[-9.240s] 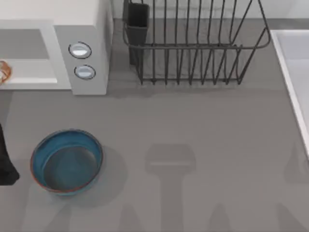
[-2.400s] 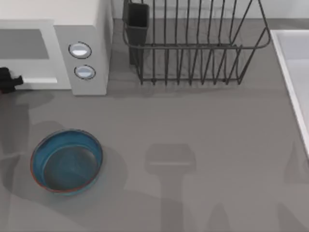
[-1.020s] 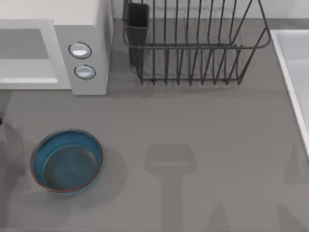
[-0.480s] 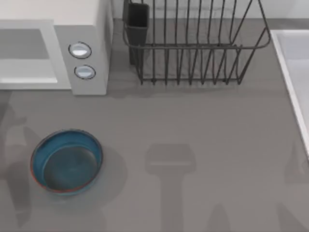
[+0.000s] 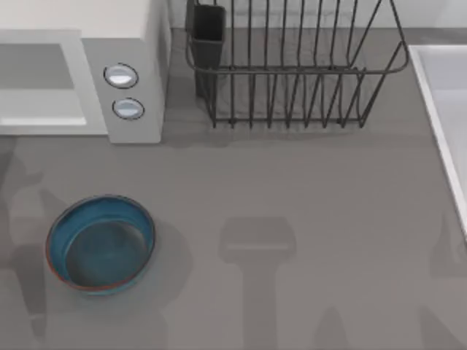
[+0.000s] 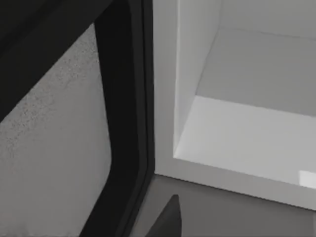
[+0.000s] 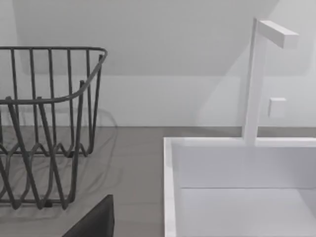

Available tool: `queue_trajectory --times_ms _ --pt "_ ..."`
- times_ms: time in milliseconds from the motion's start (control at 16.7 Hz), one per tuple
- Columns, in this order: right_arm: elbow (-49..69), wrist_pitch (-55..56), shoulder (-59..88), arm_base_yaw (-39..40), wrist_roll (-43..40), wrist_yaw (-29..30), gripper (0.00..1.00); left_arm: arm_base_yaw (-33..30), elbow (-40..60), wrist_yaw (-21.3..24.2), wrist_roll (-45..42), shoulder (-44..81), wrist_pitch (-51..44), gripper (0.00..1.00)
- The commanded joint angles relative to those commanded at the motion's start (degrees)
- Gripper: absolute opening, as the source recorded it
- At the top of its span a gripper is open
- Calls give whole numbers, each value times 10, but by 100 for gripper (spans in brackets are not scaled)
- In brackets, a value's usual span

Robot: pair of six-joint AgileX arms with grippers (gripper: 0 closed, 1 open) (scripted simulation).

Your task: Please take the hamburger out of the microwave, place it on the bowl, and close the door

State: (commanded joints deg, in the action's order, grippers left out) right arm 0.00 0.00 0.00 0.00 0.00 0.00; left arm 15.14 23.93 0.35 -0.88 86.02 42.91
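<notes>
Microwave (image 5: 120, 87) cavity stands open; left wrist view looks past the door (image 6: 123, 123) edge into its bare white floor. Bowl (image 5: 101, 243) sits in front, positioned for receiving. Hamburger location unresolved; finger states cannot tell.

microwave (image 5: 135, 65): smooth matt | bowl (image 5: 101, 244): glossy | rack (image 5: 292, 65): wire

Left tool (image 6: 165, 222) fingertip dark and pointed, right tool (image 7: 94, 222) fingertip likewise
</notes>
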Motion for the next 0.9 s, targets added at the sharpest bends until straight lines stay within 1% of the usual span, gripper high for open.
queue_trajectory --times_ms 180,300,420,600,900 --pt "0 0 0 0 0 0 100 -41 52 -38 68 28 -68 0" --pt "0 0 0 0 0 0 100 -83 105 -76 144 56 -144 0" --pt "0 0 0 0 0 0 100 -130 168 -118 244 91 -242 0" --pt "0 0 0 0 0 0 100 -209 271 -185 432 150 -422 0" --pt "0 0 0 0 0 0 100 -338 446 -285 808 264 -764 0"
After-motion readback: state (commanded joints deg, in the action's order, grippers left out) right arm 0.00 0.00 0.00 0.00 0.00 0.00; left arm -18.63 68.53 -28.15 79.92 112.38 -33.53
